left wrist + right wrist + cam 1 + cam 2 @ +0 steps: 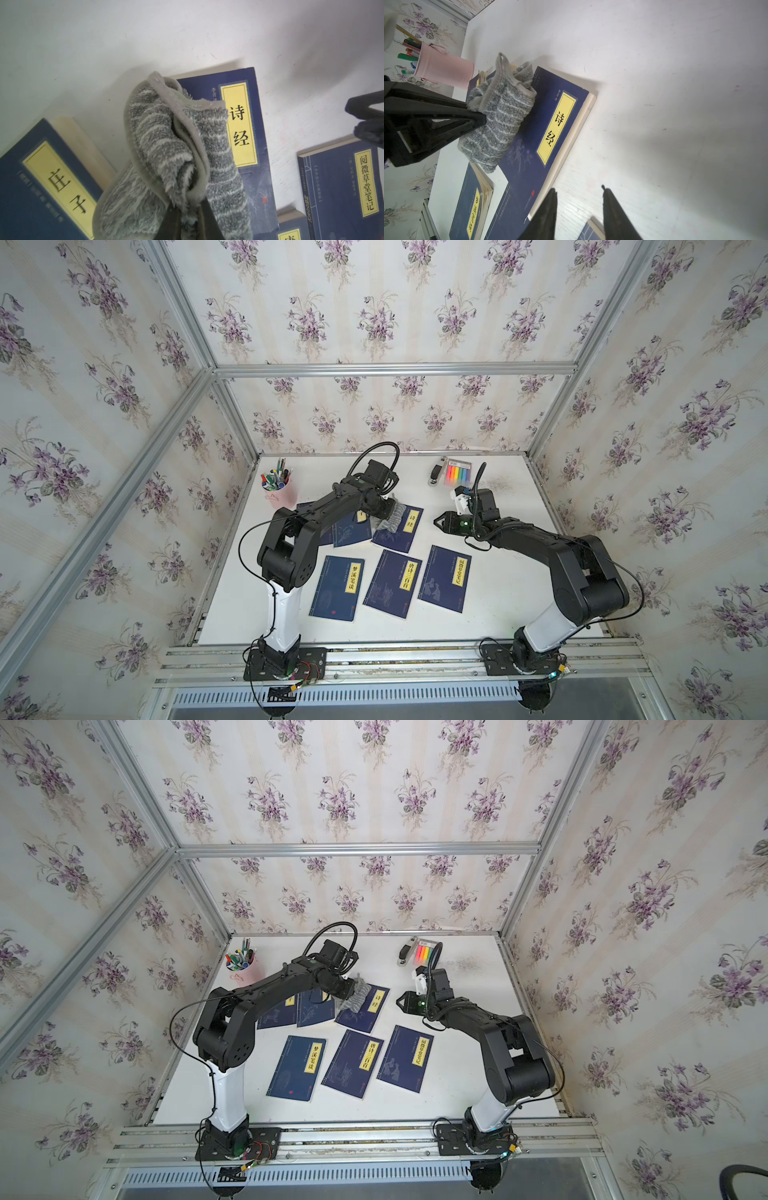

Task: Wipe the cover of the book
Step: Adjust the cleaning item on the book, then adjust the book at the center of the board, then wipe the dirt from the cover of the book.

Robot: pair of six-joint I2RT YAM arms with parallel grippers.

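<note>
- left jaws clamped on the grey cloth [158, 145], which rests on the far-middle book [392, 541]
- right jaws apart, empty, hovering to its right
- wiping's barely begun imo, whole cover left to do

we find the widest free counter [511, 585] right of the books, plus a bare strip along the near edge. the front row of books [392, 583] leaves only narrow gaps. over the back row [395, 541] the left arm [328, 510], left gripper [190, 205] and bunched cloth [496, 124] bar the way. pen cup [279, 494], stapler [435, 476] and highlighter pack [458, 472] crowd the far edge.
</note>
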